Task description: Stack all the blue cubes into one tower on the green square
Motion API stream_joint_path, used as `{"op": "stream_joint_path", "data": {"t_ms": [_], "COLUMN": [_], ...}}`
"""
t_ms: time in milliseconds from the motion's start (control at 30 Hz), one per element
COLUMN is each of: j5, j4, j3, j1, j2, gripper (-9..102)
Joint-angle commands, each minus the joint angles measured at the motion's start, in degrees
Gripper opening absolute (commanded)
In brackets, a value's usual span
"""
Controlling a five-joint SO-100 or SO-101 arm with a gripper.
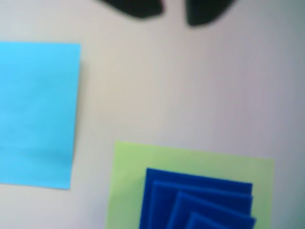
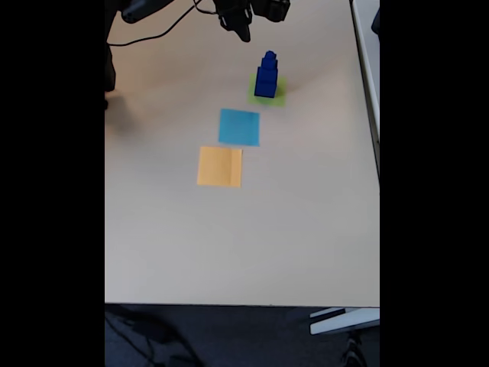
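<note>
The blue cubes stand as one stepped tower (image 1: pixel 198 200) (image 2: pixel 267 74), largest at the bottom, on the green square (image 1: pixel 126 181) (image 2: pixel 280 98). In the wrist view the tower is cut off by the bottom edge and is seen from above, each cube slightly turned. My gripper (image 1: pixel 175 16) (image 2: pixel 243 27) hovers away from the tower, up and to the left of it in the fixed view. Its two black fingertips (image 1: pixel 138 8) enter the wrist view from the top edge, apart and with nothing between them.
A light-blue paper square (image 1: pixel 35 114) (image 2: pixel 239 127) lies beside the green one, and an orange square (image 2: pixel 220 167) lies beyond it. Black cables (image 2: pixel 153 34) and the arm base sit at the table's far left corner. The table edge (image 2: pixel 368 92) runs along the right.
</note>
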Motion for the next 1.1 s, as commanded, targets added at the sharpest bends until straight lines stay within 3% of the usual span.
{"op": "stream_joint_path", "data": {"t_ms": [0,1067], "j5": [-0.09,4.57], "j4": [-2.37,-11.51], "j3": [0.44,4.22], "j1": [0.09,-3.52], "j2": [0.26,-2.37], "gripper": [0,0]}}
